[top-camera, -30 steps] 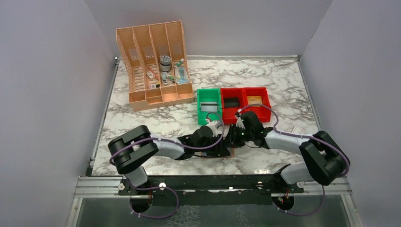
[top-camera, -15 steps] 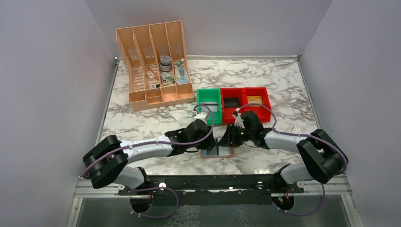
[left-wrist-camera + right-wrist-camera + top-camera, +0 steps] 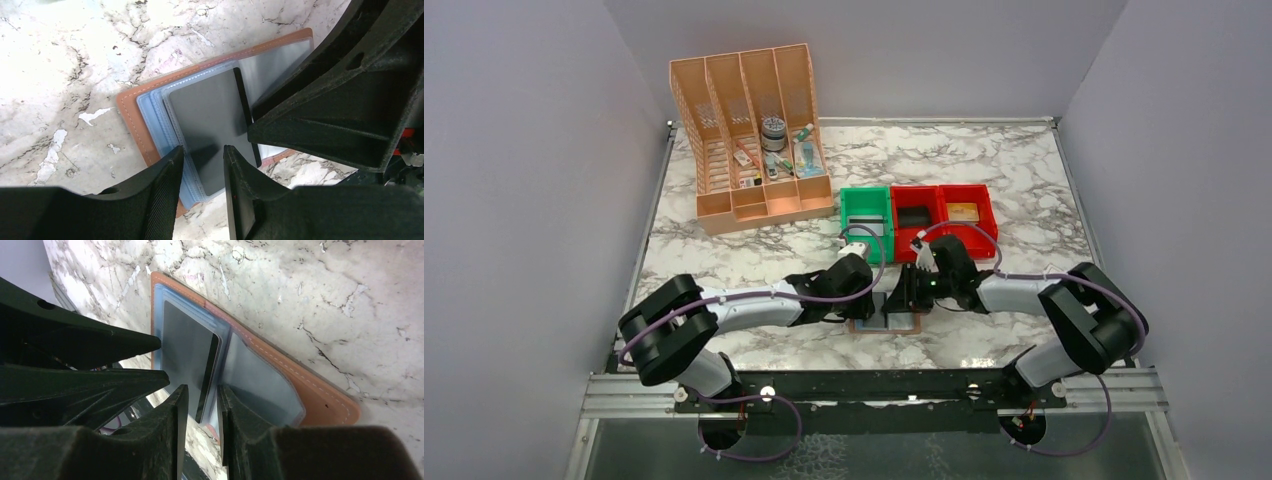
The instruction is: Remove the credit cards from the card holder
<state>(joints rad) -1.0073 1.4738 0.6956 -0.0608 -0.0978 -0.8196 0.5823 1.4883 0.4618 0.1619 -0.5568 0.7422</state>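
The brown card holder lies open on the marble near the front edge, between both grippers. Its blue-grey pockets face up, and a dark grey credit card sits in the top pocket. My left gripper hovers over the card's near end, jaws slightly open with nothing pinched. From the other side, my right gripper straddles the raised long edge of the card, a narrow gap showing on both sides. The holder's empty clear flap lies beside it.
Behind the grippers stand a green bin and two joined red bins. An orange desk organiser with small items is at the back left. A small white box lies at the right.
The left arm stretched out to the left, then drew back a little, uncovering the open holder. Both grippers stayed at the holder, their jaws widening slightly and narrowing again.
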